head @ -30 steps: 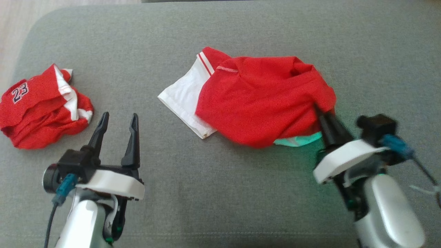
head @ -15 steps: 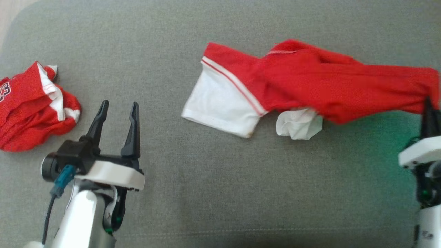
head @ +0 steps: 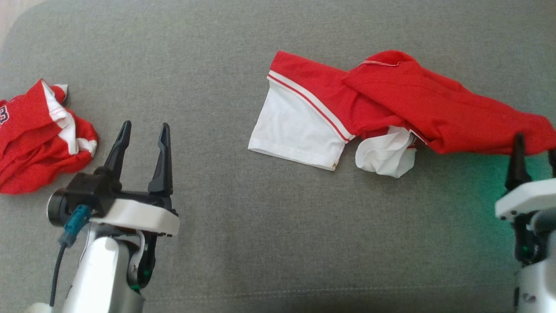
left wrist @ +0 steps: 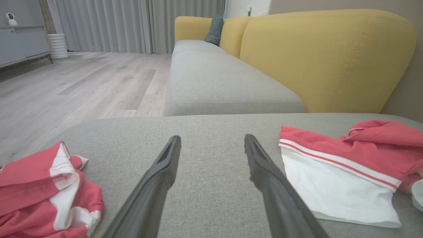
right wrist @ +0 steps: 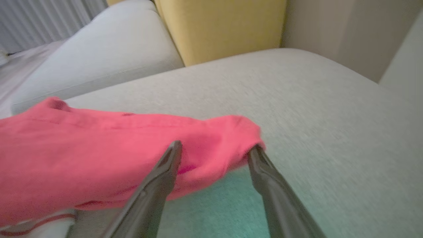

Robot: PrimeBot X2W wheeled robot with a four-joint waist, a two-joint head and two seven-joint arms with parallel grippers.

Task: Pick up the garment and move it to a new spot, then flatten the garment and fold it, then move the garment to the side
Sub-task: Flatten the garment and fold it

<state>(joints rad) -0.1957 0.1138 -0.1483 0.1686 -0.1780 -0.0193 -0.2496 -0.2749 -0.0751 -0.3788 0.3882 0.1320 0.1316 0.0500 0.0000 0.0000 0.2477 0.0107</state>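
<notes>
the red and white garment (head: 391, 104) lies stretched out on the right part of the grey sofa seat (head: 260, 239). the right gripper (right wrist: 215, 147) has its jaws wide apart, at the cloth's red end. the left gripper (head: 145, 126) is spread wide too, empty, near a crumpled red jersey (head: 39, 134).

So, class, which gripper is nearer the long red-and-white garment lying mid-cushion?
Right. The right gripper has its open jaws either side of the garment's red end; the left gripper hovers well apart to the garment's left, nearer the crumpled red jersey.
</notes>
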